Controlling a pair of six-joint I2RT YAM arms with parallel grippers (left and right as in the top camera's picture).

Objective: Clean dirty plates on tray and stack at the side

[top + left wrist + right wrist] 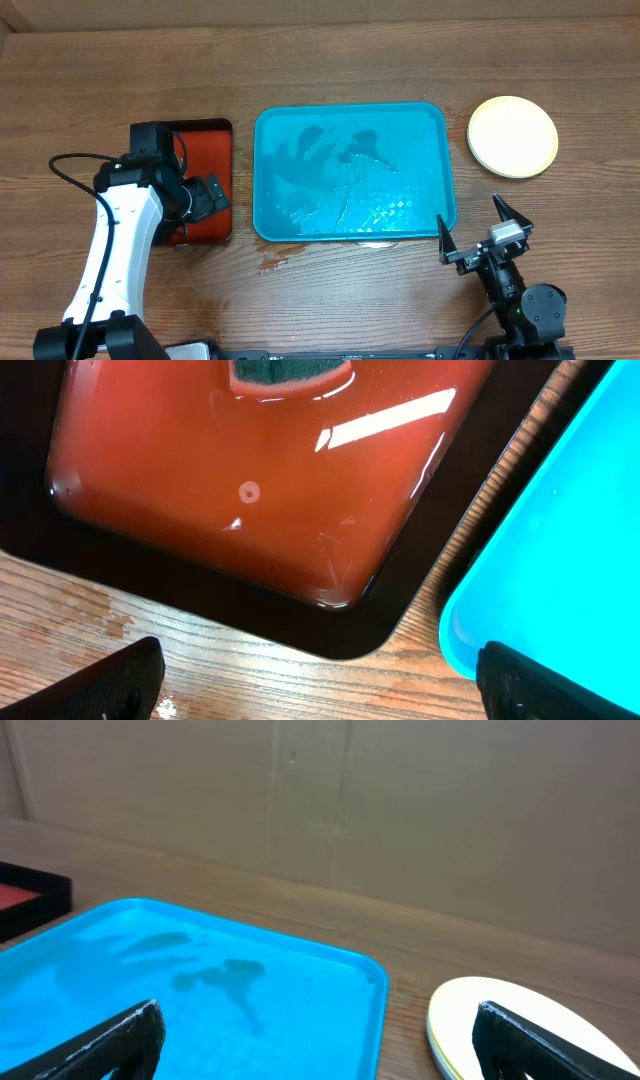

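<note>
The teal-blue tray (420, 140) lies mid-table with nothing on it but wet streaks. It also shows in the right wrist view (200, 990), and its corner shows in the left wrist view (560, 560). The plates (512, 136) are stacked on the table right of the tray, pale yellow on top. The stack's edge shows in the right wrist view (520, 1020). My left gripper (218, 195) is open and empty over the red tray's near right corner (320, 685). My right gripper (476, 226) is open and empty near the tray's front right corner (320, 1040).
A smaller red tray with a black rim (205, 140) lies left of the teal tray. A dark green sponge (290, 370) lies in it. A wet patch (275, 262) marks the wood in front of the teal tray. A cardboard wall (400, 810) stands at the back.
</note>
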